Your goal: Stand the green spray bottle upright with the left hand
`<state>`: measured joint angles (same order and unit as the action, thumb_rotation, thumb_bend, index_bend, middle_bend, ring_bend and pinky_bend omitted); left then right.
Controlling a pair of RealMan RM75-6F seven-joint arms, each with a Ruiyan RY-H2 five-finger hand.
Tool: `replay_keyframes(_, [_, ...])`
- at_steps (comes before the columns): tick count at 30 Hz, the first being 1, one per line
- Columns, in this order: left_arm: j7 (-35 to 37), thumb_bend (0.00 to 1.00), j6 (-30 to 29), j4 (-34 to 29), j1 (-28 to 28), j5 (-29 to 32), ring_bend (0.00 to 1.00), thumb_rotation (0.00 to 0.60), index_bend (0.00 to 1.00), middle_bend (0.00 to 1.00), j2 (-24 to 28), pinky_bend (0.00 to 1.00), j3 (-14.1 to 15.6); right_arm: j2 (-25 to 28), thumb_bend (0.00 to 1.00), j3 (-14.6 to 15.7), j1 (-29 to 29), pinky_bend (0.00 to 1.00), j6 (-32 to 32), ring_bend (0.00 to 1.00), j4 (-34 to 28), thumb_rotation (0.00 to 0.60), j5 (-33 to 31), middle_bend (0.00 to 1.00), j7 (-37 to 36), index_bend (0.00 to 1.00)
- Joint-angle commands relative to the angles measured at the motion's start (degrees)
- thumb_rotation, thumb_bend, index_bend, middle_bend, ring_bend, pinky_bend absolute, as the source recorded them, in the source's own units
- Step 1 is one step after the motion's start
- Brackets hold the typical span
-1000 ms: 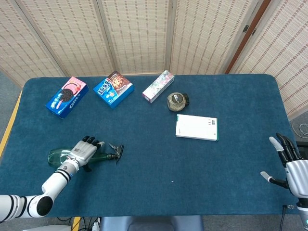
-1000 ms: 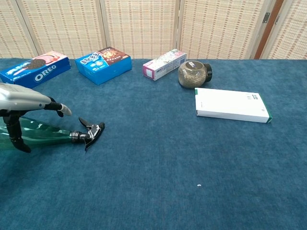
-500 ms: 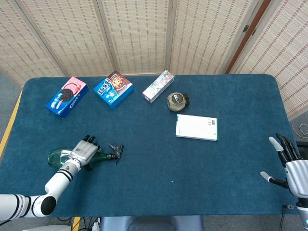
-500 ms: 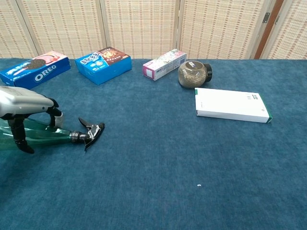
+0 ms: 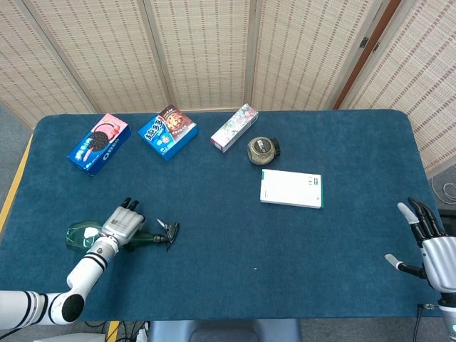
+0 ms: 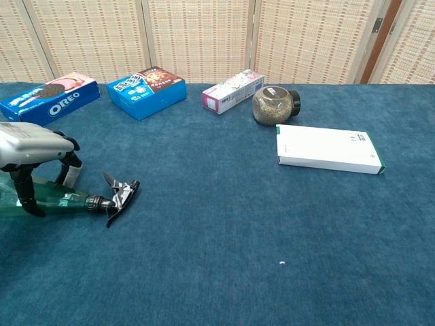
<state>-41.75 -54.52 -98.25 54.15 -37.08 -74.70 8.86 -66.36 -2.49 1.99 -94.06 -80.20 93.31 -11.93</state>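
Head view
Left hand [image 5: 121, 226]: low at the desk's near-left, back of hand up, fingers curled over the body of the translucent green plastic spray bottle [image 5: 84, 235], clamped on it.
Bottle: lying on its side on the blue-carpeted desk [image 5: 228, 235], black trigger nozzle pointing right.
Left arm: white forearm running in from the bottom-left corner.
Right hand [image 5: 431, 242]: off the desk's near-right edge, fingers spread apart, holding nothing.

Chest view
Left hand [image 6: 34, 153]: silver back level, dark fingers arched down either side of the green bottle [image 6: 47, 202].
Bottle: flat on the desk, nozzle toward centre.
Right hand: out of this view.
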Motion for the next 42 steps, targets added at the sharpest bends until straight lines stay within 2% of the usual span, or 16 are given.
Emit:
replay_keyframes(1, [-0.4,0.01,-0.1,0.1,-0.2,-0.2,0.07,0.6,0.48,0.45,-0.1,0.0,0.0,0.0,0.0,0.0,0.0,0.42,0.0,0.0,0.0,0.6,0.0,0.0,0.0,0.0])
replay_keyframes(14, [-3.1,0.01,-0.8,0.4,-0.8,0.1,0.08,0.6,0.49,0.46,-0.8,0.0,0.0,-0.1,0.0,0.0,0.0,0.42,0.0,0.0,0.2,0.6,0.0,0.0,-0.2,0.0])
replay_keyframes(23, [0.5,0.01,-1.5,-0.2,-2.7,-3.4,0.15,0.6,0.58,0.56,0.2,0.0,-1.6,-0.2,0.0,0.0,-0.1,0.42,0.0,0.0,0.3,0.6,-0.1,0.0,-0.3,0.0])
replay_keyframes(34, [9.3,0.01,-2.4,-2.6,-6.5,-12.3,0.21,0.6,0.69,0.65,3.4,0.0,-3.8,-0.2,0.0,0.0,0.0,0.42,0.0,0.0,0.0,0.6,0.1,0.0,0.0,0.0])
replay_keyframes(38, [16.0,0.01,-2.3,-3.1,-8.3,-15.7,0.23,0.6,0.71,0.67,4.5,0.0,-5.8,-0.2,0.0,0.1,0.1,0.42,0.1,0.0,-0.2,0.6,0.2,0.0,0.1,0.0])
replay_keyframes(42, [25.9,0.01,-1.6,-2.6,-10.5,-20.7,0.23,0.6,0.71,0.68,5.5,0.0,-8.2,-0.2,0.0,0.1,0.1,0.42,0.1,0.0,-0.3,0.6,0.2,0.0,0.1,0.0])
